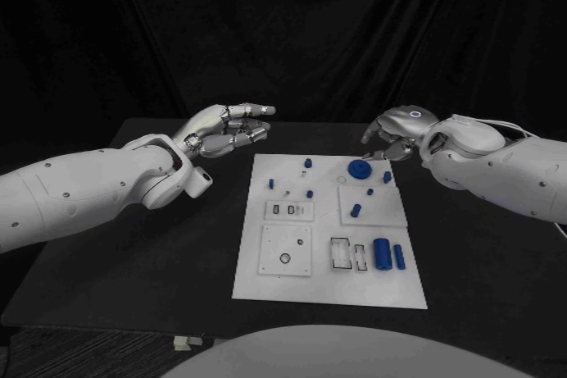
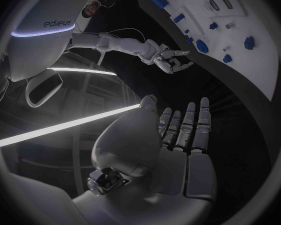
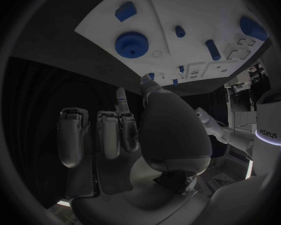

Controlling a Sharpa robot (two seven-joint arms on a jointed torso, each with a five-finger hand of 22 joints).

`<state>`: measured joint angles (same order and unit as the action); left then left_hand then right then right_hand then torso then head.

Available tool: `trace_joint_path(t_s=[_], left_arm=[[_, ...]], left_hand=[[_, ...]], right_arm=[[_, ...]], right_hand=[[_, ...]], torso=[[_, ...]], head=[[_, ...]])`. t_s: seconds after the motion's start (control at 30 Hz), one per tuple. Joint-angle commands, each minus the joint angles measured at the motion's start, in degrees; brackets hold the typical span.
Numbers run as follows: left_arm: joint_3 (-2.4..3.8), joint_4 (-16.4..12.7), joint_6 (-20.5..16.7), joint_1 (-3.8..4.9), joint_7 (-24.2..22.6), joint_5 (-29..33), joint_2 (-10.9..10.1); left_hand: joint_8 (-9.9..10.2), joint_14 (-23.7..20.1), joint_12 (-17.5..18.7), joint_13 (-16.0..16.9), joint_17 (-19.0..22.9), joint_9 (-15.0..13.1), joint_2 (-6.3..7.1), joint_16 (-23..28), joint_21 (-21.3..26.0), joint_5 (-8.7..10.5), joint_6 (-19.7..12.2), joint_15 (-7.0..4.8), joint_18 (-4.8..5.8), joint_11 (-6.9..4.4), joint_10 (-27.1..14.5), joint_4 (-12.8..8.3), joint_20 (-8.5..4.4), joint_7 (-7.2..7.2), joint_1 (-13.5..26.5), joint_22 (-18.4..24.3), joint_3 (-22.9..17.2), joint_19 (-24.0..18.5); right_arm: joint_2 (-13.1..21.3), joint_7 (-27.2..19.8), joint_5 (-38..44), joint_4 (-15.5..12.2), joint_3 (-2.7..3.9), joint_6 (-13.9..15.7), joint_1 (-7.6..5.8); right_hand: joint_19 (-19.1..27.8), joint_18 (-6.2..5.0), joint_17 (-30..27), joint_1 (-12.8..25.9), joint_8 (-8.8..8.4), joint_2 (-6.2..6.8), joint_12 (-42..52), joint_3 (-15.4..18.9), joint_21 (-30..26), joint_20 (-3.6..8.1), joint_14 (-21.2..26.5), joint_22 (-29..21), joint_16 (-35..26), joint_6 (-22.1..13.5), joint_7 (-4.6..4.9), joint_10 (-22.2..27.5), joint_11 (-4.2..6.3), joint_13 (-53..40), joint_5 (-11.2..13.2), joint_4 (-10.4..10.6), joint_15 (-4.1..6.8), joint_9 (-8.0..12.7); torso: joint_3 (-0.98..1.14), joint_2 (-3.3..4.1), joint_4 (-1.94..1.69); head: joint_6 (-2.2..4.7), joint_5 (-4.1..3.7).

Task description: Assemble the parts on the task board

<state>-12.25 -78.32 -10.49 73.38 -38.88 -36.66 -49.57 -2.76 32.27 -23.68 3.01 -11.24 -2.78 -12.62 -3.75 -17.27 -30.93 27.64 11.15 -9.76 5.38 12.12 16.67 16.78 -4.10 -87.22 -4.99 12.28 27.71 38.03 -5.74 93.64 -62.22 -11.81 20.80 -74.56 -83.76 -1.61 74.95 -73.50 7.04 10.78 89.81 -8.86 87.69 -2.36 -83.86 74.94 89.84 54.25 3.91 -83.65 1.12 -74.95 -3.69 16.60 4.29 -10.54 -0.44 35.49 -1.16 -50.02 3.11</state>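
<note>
The flat white rectangular task board [image 1: 331,288] lay at the middle of the black table [image 1: 130,263], with the small blue parts spread over it. By judgement the assembly was barely begun, if at all: a blue toothed gear wheel [image 1: 359,167] sat near the board's far edge, a large blue cylinder [image 1: 382,252] and a slimmer blue cylinder [image 1: 400,257] lay loose near the right edge, and several small blue pegs [image 1: 310,162] stood or lay toward the far end. Whether any peg was properly seated could not be told.

Two rectangular recesses [image 1: 342,253] beside the cylinders appeared unfilled.

The left hand [image 1: 227,129] hovered beyond the board's far left corner, fingers loosely curled, holding nothing. The right hand [image 1: 396,136] hung above the far right edge near the gear, fingers apart and holding nothing.
</note>
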Motion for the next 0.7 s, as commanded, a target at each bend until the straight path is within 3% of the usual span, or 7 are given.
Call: trace_joint_path(t_s=[0.03,0.53,0.7], left_arm=[[0.06,-0.1,0.5,0.10,-2.6,0.2,0.0],[0.06,-0.1,0.7,0.08,-2.5,0.2,0.0],[0.06,-0.1,0.7,0.08,-2.5,0.2,-0.1]], left_hand=[[0.0,0.3,0.2,0.1,0.0,0.0,0.11,-0.3,-0.3,-0.29,0.0,-0.16,-0.19,0.07,0.4,0.0,-0.04,0.11,-0.5,0.1,-0.3,0.3],[0.0,0.5,0.1,0.1,-0.1,0.0,0.12,-0.3,-0.3,-0.29,0.0,-0.11,-0.17,0.09,0.4,0.0,-0.04,0.12,-0.5,0.1,-0.3,0.3],[0.0,0.7,0.2,0.1,-0.1,0.0,0.13,-0.4,-0.3,-0.28,0.0,-0.05,-0.15,0.11,0.5,0.0,-0.03,0.14,-0.5,0.1,-0.3,0.4]], right_arm=[[0.2,3.1,-0.3,0.2,0.02,-2.7,0.49],[-0.5,2.1,-0.4,1.2,0.02,-3.4,2.55],[-0.8,1.7,-0.4,1.5,0.02,-2.7,3.16]], right_hand=[[-5.2,1.15,15.1,0.5,0.23,0.25,0.2,0.0,0.7,-0.06,-6.1,14.5,0.2,-0.3,0.13,-6.3,-0.17,-15.1,-0.4,0.2,-0.29,-0.2],[-4.0,0.64,15.1,-0.2,-0.47,-0.28,0.2,-0.7,-1.0,-0.29,-6.1,13.8,0.2,-1.6,0.38,-6.3,-0.41,-15.1,-0.6,-0.2,-0.52,-0.3],[-3.7,0.50,15.1,-1.2,-0.58,-0.53,0.2,-1.0,-1.5,-0.34,-6.1,13.6,0.2,-1.8,0.44,-6.3,-0.45,-15.1,-0.9,-0.3,-0.57,-0.4]], torso=[[-0.01,0.04,-0.02],[-0.18,0.05,-0.15],[-0.12,0.02,-0.14]], head=[[0.02,0.13],[0.02,0.21],[0.02,0.01]])
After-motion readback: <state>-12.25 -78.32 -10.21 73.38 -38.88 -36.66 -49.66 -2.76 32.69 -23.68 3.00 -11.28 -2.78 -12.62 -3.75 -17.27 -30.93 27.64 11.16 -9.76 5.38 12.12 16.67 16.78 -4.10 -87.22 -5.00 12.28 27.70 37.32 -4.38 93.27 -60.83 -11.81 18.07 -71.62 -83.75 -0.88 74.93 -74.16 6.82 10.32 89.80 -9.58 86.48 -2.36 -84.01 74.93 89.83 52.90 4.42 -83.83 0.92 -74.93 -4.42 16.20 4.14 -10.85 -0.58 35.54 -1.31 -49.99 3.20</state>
